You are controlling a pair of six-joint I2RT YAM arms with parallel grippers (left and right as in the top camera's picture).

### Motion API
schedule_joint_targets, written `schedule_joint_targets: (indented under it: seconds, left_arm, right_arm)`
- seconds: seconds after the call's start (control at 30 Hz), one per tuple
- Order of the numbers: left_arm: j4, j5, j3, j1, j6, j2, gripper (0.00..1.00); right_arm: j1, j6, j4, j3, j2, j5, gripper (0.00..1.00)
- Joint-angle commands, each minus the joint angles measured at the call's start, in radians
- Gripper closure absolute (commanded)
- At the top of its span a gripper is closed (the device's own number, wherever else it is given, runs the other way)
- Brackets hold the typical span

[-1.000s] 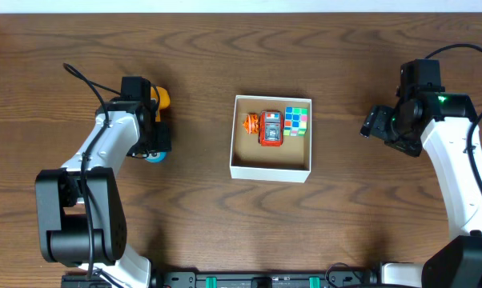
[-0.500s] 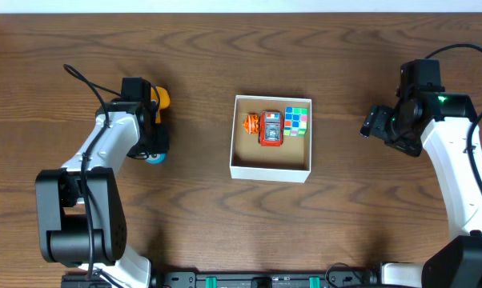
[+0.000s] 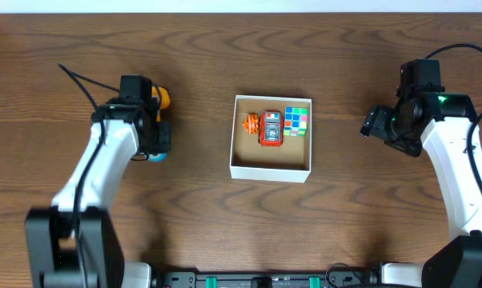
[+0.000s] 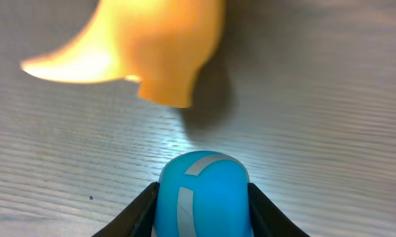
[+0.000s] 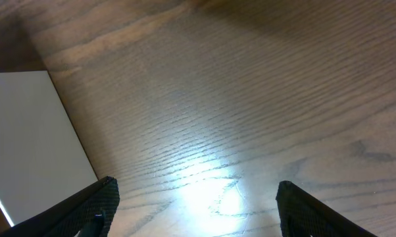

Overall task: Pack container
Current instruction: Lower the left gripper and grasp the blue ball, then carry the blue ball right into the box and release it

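Observation:
The container, a shallow square box with white walls and a brown inside, sits mid-table. It holds an orange toy, a red toy and a colourful cube along its far side. My left gripper is shut on a blue rounded toy with grey stripes, left of the container. An orange toy lies just beyond it. My right gripper is open and empty over bare table, right of the container, whose white wall shows in the right wrist view.
The wooden table stretches around the container. A pale strip runs along the far edge. My arm bases stand at the near corners.
My left arm has shifted and lifted a little with the blue toy in its jaws. The right arm and the container's contents have not moved.

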Motion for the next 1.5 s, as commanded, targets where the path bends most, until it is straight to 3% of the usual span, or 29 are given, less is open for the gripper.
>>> schedule_joint_targets:
  seconds: [0.0, 0.13, 0.3, 0.47, 0.6, 1.03, 1.47]
  left_arm:
    - [-0.004, -0.011, 0.035, -0.061, 0.006, -0.112, 0.94]
    - [0.029, -0.011, 0.037, -0.167, 0.037, -0.214, 0.94]
    - [0.128, -0.011, 0.037, -0.358, 0.158, -0.300, 0.94]
    - [0.257, -0.011, 0.037, -0.560, 0.292, -0.299, 0.94]
    - [0.349, -0.011, 0.037, -0.661, 0.314, -0.256, 0.94]
    - [0.420, 0.000, 0.037, -0.794, 0.313, 0.019, 0.95]
    - [0.486, 0.000, 0.037, -0.803, 0.313, 0.084, 0.94]
  right_arm:
    - [-0.002, -0.013, 0.002, -0.005, -0.002, -0.007, 0.20]
    - [-0.001, -0.013, 0.002, -0.005, -0.002, -0.007, 0.20]
    - [-0.002, -0.013, 0.002, -0.005, -0.002, -0.007, 0.20]
    - [-0.001, -0.013, 0.002, -0.005, -0.002, -0.007, 0.20]
    - [-0.001, -0.013, 0.002, -0.005, -0.002, -0.007, 0.20]
    - [-0.001, -0.013, 0.001, -0.005, -0.002, -0.007, 0.20]
    - [-0.001, -0.013, -0.003, -0.005, -0.002, -0.007, 0.21]
